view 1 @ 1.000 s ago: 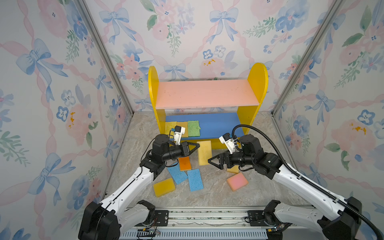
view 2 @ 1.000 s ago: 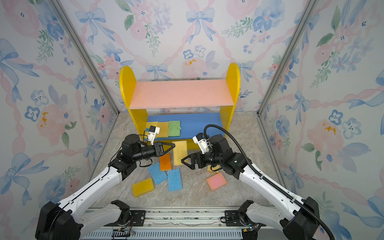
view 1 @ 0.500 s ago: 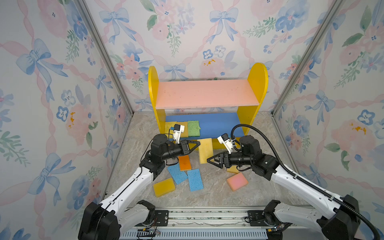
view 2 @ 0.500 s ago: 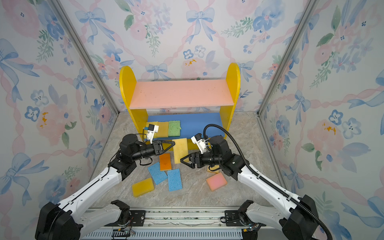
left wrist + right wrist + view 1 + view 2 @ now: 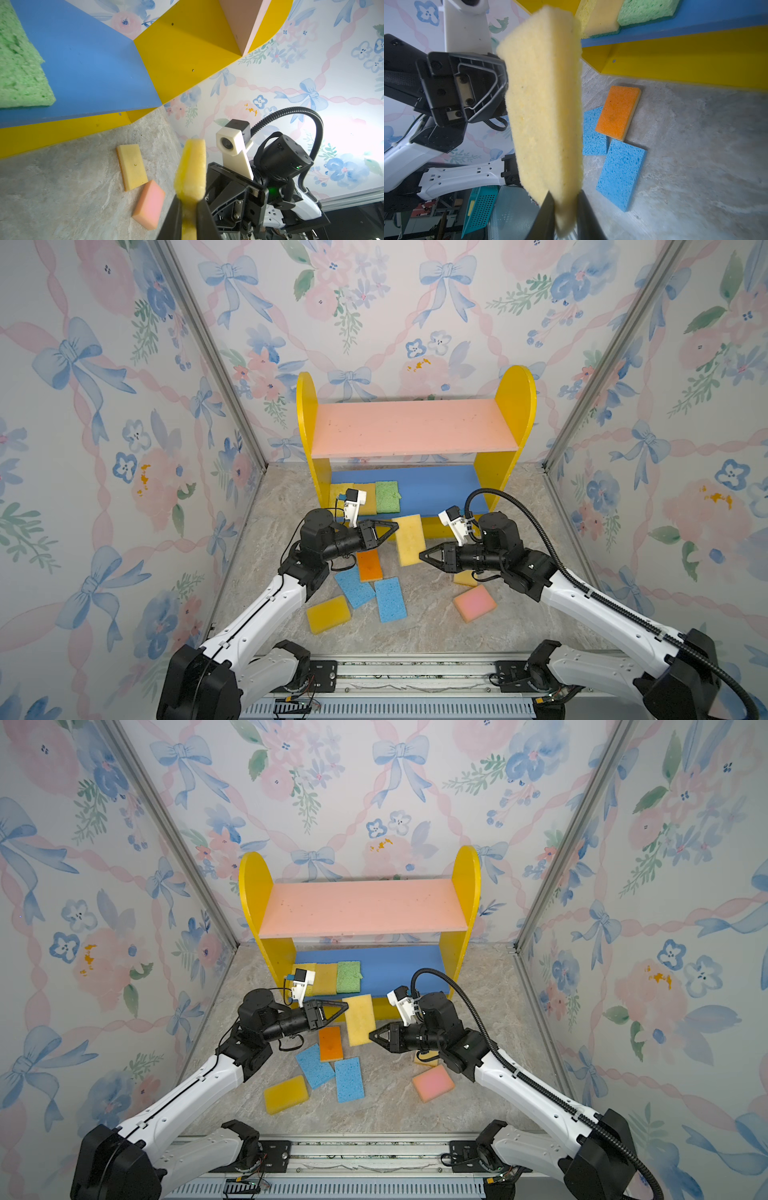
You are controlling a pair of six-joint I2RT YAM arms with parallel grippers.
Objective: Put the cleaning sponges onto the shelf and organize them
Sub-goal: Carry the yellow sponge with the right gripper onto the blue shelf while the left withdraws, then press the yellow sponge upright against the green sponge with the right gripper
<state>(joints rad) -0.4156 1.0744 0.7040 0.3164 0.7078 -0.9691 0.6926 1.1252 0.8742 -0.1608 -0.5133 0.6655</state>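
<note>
A tan-yellow sponge (image 5: 409,539) hangs in the air in front of the shelf (image 5: 411,427), held from both sides. My left gripper (image 5: 397,526) is shut on its upper left edge, and the left wrist view shows the foam (image 5: 192,170) pinched between the jaws. My right gripper (image 5: 420,554) is shut on the lower right corner, squeezing the foam (image 5: 544,104). On the blue lower board (image 5: 436,489) lie a green sponge (image 5: 387,496) and yellow ones (image 5: 338,491) at the left end. The pink upper board is bare.
On the marble floor lie an orange sponge (image 5: 369,565), two blue sponges (image 5: 354,588) (image 5: 390,599), a yellow one (image 5: 328,614), a pink one (image 5: 474,602) and a pale yellow one (image 5: 464,578) partly under my right arm. Floral walls close in on three sides.
My right gripper, open a second ago, has closed on the lower corner of the tan-yellow sponge. The left gripper stays at the sponge's upper edge.
</note>
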